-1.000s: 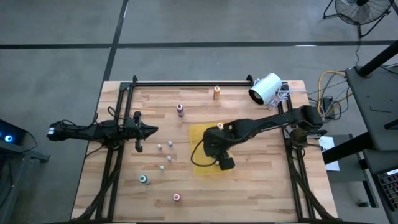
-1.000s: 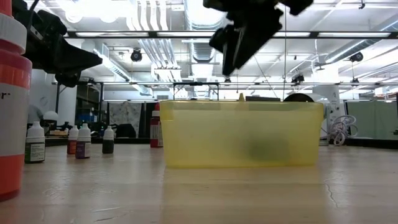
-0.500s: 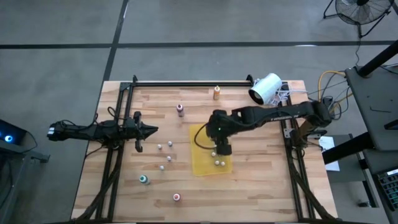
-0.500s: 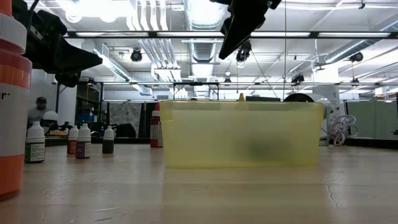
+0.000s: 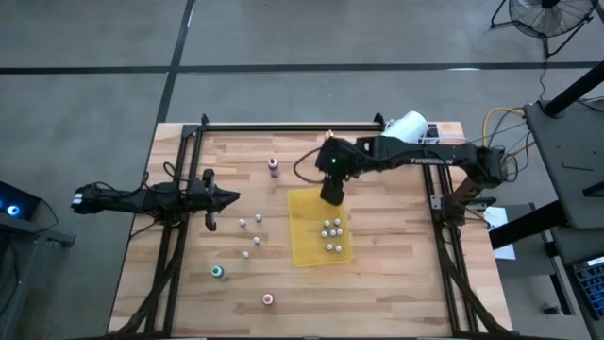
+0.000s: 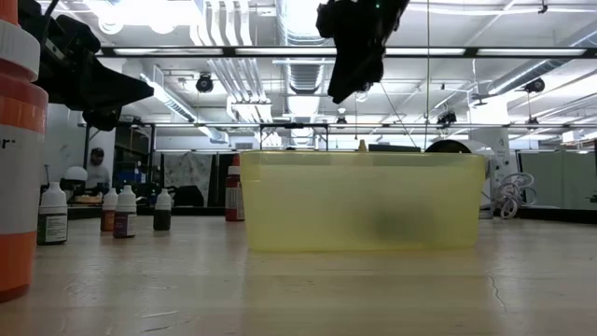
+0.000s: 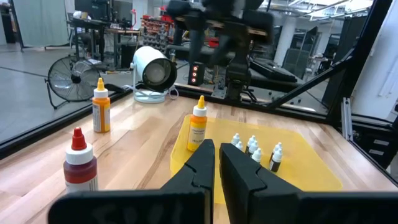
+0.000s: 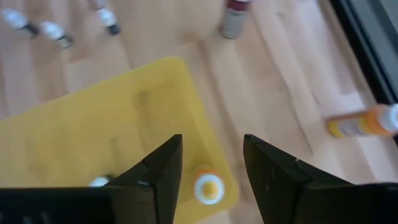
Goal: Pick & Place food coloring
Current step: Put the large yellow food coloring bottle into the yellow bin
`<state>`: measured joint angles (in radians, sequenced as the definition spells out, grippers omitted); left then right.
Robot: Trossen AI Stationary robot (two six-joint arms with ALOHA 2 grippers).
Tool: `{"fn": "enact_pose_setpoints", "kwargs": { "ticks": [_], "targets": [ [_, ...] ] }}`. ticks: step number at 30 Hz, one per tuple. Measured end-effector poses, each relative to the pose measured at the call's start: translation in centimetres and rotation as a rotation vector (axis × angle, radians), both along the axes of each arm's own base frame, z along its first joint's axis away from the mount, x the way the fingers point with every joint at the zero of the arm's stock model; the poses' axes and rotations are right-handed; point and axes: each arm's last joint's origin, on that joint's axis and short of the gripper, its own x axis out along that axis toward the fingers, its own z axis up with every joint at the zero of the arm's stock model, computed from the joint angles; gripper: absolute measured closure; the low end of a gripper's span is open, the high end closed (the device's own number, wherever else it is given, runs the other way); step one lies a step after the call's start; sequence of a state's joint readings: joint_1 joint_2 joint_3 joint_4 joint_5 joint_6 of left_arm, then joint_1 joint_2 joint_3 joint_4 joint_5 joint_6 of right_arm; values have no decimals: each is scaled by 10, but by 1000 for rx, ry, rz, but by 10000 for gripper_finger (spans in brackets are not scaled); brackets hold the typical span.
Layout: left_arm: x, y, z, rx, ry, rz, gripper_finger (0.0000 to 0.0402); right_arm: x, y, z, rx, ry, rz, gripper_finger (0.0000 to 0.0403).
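Yellow translucent tray sits near the middle of the wooden tabletop and holds a cluster of small whitish food coloring bottles, upright and close together. An orange-topped bottle stands at the tray's far edge, directly below the right gripper, which hangs above that edge with its fingers apart and nothing between them. More bottles remain loose on the tabletop: a group of small ones left of the tray, a maroon-topped one toward the far edge, a teal-topped one and a pink-topped one toward the near edge, and a second orange-topped one near the far edge. The left gripper waits at the left side of the tabletop, closed and empty. A white cylindrical device lies at the far right corner. Assessment: the bottles appear light, rigid plastic with smooth sides, likely to tip or skid if nudged off-centre. The recommended hold is across the body just below the cap, fingers square to the bottle, with a moderate squeeze.
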<state>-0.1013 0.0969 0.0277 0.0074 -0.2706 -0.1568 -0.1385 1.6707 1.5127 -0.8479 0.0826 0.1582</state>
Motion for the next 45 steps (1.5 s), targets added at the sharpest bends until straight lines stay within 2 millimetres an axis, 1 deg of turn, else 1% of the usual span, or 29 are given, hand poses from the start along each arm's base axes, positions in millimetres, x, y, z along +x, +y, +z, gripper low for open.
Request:
{"fn": "enact_pose_setpoints", "kwargs": {
  "ticks": [11, 15, 19, 24, 33, 40, 45],
  "targets": [
    [0, 0, 0, 0, 0, 0, 402, -13, -54, 0, 12, -2, -178, 227],
    [0, 0, 0, 0, 0, 0, 402, -20, -79, 1, -8, -15, -226, 225],
    [0, 0, 0, 0, 0, 0, 402, -29, -104, 1, -5, -27, -311, 225],
    [0, 0, 0, 0, 0, -1, 402, -38, -128, -3, -9, -14, -373, 225],
    [0, 0, 0, 0, 0, 0, 402, -44, -153, -12, -22, -9, -399, 225],
    [0, 0, 0, 0, 0, -1, 402, -42, -160, -9, 28, -103, -259, 225],
    [0, 0, 0, 0, 0, -1, 402, -43, -163, -8, 71, -142, -229, 218]
  ]
}}
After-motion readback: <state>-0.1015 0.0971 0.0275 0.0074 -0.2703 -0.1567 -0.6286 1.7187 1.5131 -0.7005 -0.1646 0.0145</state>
